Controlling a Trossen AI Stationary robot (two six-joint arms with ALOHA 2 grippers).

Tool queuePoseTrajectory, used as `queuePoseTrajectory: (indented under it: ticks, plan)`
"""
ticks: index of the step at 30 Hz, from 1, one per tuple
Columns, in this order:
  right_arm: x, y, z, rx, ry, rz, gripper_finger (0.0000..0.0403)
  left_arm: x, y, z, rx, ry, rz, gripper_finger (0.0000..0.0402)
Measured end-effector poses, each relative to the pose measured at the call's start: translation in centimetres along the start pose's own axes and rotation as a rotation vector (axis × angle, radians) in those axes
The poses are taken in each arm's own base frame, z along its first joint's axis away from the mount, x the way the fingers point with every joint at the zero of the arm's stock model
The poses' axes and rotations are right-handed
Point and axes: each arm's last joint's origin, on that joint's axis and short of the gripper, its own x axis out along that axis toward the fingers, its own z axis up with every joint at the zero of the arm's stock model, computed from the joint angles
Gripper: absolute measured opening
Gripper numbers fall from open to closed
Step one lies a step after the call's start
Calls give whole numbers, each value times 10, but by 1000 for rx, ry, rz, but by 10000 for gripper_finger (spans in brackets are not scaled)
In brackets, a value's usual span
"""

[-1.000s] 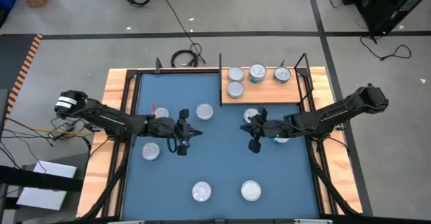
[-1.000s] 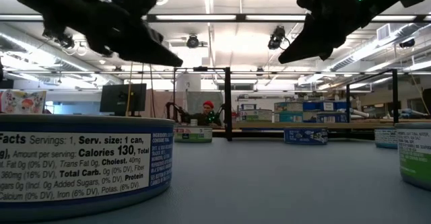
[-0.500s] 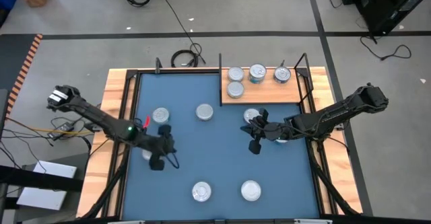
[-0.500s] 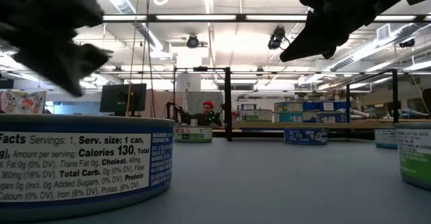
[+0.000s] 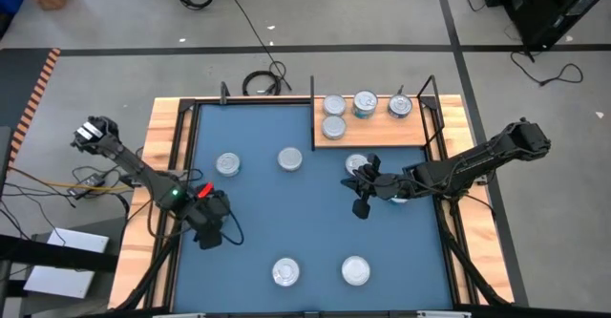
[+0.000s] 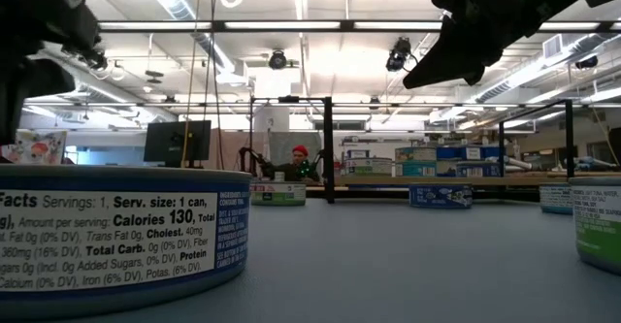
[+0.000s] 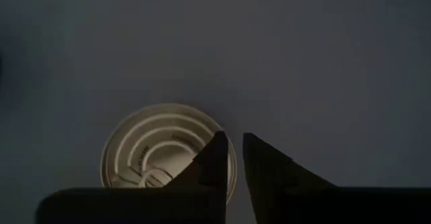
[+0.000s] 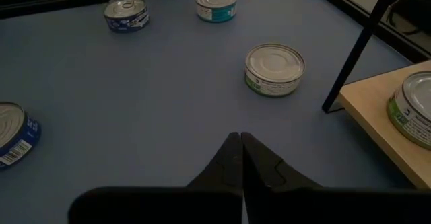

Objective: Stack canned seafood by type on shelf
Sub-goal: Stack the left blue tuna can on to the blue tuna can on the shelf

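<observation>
Left end effector (image 5: 206,234) hangs over the left part of the blue mat (image 5: 315,222), near the mat's left edge. In the left wrist view its fingers (image 7: 217,158) stand slightly parted, with a narrow gap between the tips, nothing between them. A tin with a ribbed silver lid (image 7: 165,153) sits directly under the fingertips, partly covered by them; whether the tips touch the lid, cannot tell. In the high view this tin is hidden under the arm.

Right end effector (image 5: 362,191) hovers over the right-centre of the mat, clenched: its fingers (image 8: 232,158) meet at the tips in the right wrist view, empty. A tin (image 5: 356,165) lies just beyond it, toward the shelf.

Shelf (image 5: 382,132), a light-brown wooden board, sits at the far right corner of the table (image 5: 164,127). Four tins show on it from above: three in a row along the back (image 5: 365,103) and one (image 5: 332,126) in front of the leftmost. Some tins on it appear stacked on others in the low view.

Loose tins on the mat: two toward the far left-centre (image 5: 227,164) (image 5: 290,159), two near the front edge (image 5: 284,272) (image 5: 355,270).

Low view: a tin with a blue-rimmed nutrition label (image 6: 121,236) fills the near left; a green-labelled one (image 6: 599,221) is cut by the right edge.
</observation>
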Motion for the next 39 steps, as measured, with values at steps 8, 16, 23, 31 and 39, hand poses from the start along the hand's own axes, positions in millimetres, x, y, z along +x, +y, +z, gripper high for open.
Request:
queuePoseTrajectory:
  ticks: [8, 16, 23, 31, 39]
  plan:
    - [0, 0, 0, -1, 1, 0, 3, 19, -9, -4, 16, 79, 72, 89]
    - [0, 0, 0, -1, 2, -1, 3, 33, -14, -3, -35, 115, 133, 90]
    - [0, 0, 0, -1, 2, -1, 3, 36, -12, -2, -106, 54, 191, 84]
    - [0, 0, 0, -2, 2, 0, 3, 37, -12, -1, -54, 17, 211, 14]
    - [0, 0, 0, -2, 3, 0, 3, 38, -20, 15, 44, -58, 95, 3]
